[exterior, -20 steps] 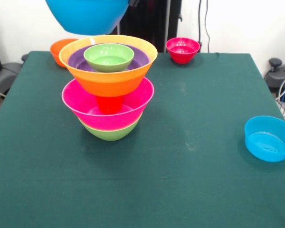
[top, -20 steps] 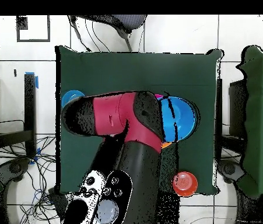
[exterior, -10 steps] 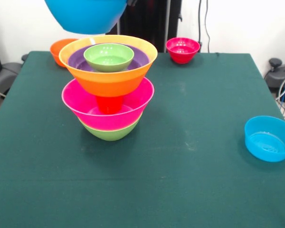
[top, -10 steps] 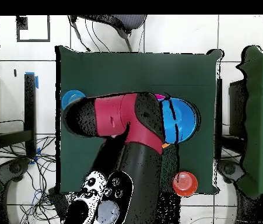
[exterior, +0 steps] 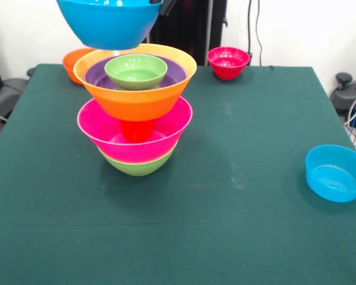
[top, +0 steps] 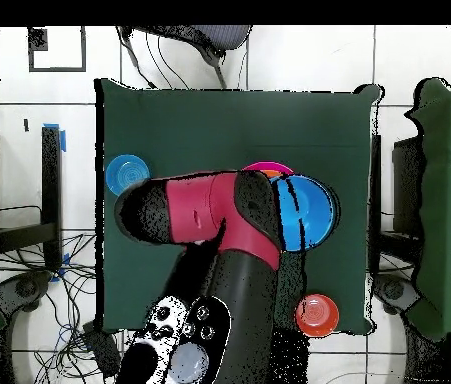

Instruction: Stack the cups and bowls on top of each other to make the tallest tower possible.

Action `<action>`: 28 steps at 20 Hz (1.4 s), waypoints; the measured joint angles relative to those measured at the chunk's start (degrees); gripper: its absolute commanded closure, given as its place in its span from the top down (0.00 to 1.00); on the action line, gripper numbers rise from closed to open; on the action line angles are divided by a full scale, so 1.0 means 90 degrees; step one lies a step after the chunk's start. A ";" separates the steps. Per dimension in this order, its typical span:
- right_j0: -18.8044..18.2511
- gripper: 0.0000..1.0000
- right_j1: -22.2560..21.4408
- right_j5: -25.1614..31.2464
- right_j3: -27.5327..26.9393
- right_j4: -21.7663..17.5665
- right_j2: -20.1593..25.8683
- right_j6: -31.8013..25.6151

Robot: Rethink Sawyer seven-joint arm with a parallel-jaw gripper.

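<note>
Step in hand: the large blue bowl (exterior: pixel 109 22) hangs in the air above the tower (exterior: pixel 135 107), carried in for placing on top; this reads as the lowering stage, not yet a set-down.
Claw: only a dark part shows at the blue bowl's rim at the top edge of the front view, and the arm (top: pixel 214 205) covers it from overhead; whether it is clenched on the rim cannot be told, though the bowl hanging free suggests it is held there.
Tower make-up: medium green bowl (exterior: pixel 137 165) lowest on the table (exterior: pixel 237 225), pink bowl (exterior: pixel 134 133) in it, red cup (exterior: pixel 136 129) upside down inside the pink one, large orange bowl (exterior: pixel 135 83) resting on the cup, purple bowl (exterior: pixel 95 74) nested in that, small green bowl (exterior: pixel 136 70) uppermost.
Blue bowl against tower: it sits toward 11 o'clock of the small green bowl in the front view, apart from it, so it looks off-centre.
Loose pieces: small orange bowl (exterior: pixel 74 60) behind the tower at 11 o'clock, red bowl (exterior: pixel 228 62) at the table's 1 o'clock, small blue bowl (exterior: pixel 336 173) at 4 o'clock near the edge.
Next move calls for: centring the blue bowl over the small green bowl, then a slow straight descent, since the upper half balances on one cup.
Risk: a sideways nudge could tip the orange bowl off the cup.
</note>
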 measured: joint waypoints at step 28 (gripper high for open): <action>0.0028 0.00 0.0050 -0.0301 0.0389 0.0001 -0.0056 0.0000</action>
